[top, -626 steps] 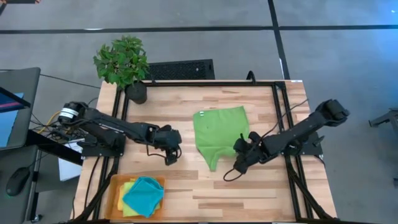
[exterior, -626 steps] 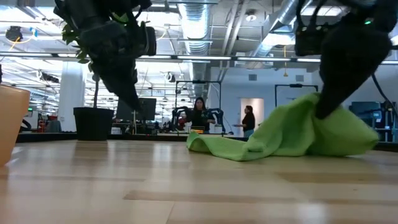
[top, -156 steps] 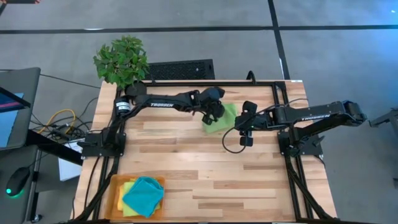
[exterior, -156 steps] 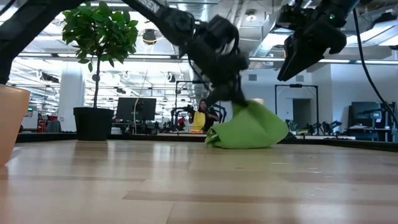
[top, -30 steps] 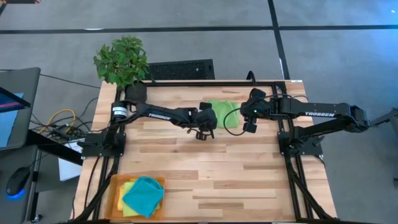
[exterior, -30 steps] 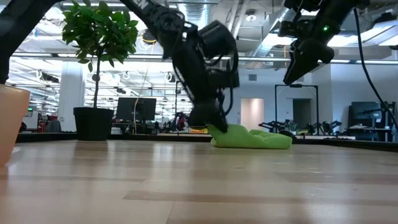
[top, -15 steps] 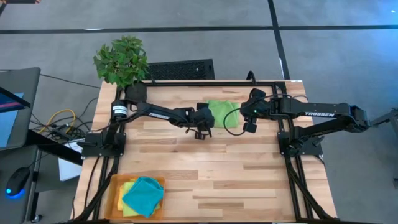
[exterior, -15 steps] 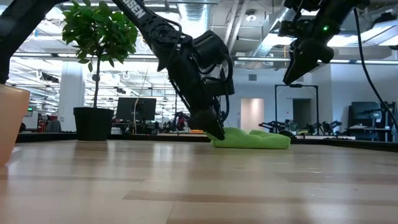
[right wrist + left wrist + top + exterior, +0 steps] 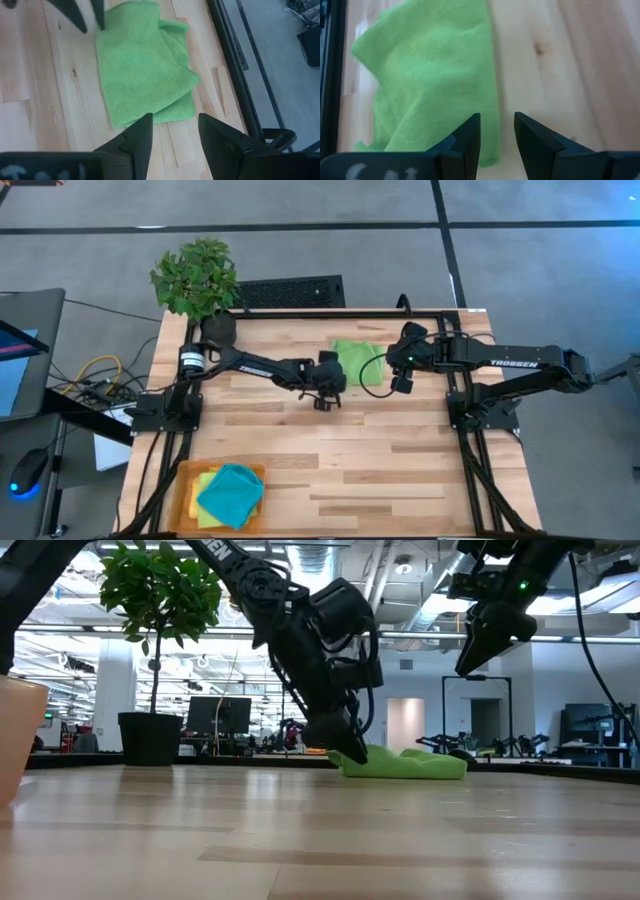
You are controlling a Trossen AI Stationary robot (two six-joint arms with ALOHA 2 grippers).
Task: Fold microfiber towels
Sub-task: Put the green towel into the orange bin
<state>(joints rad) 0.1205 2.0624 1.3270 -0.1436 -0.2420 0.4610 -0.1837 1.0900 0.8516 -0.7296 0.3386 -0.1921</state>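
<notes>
A lime green towel (image 9: 356, 362) lies folded and flat on the table at the far middle; it also shows in the low view (image 9: 405, 764). My left gripper (image 9: 323, 398) is low at the towel's near left corner, slightly open and empty; the left wrist view shows the towel (image 9: 435, 75) just ahead of its fingers (image 9: 497, 137). My right gripper (image 9: 398, 385) is open and empty, raised above the table (image 9: 472, 658) by the towel's right side (image 9: 145, 65). A teal, a yellow and another lime green towel (image 9: 230, 492) lie piled in an orange tray.
The orange tray (image 9: 186, 480) sits at the near left corner. A potted plant (image 9: 196, 280) stands at the far left corner. A black frame rail (image 9: 450, 380) runs along the table's right side. Bare wood (image 9: 380, 470) lies between the folded towel and the near edge.
My left gripper has moved in to the folded towel, toward the table's right and far edge, and lower. The towel has been folded up smaller. My right gripper has risen, moved toward the far edge and opened.
</notes>
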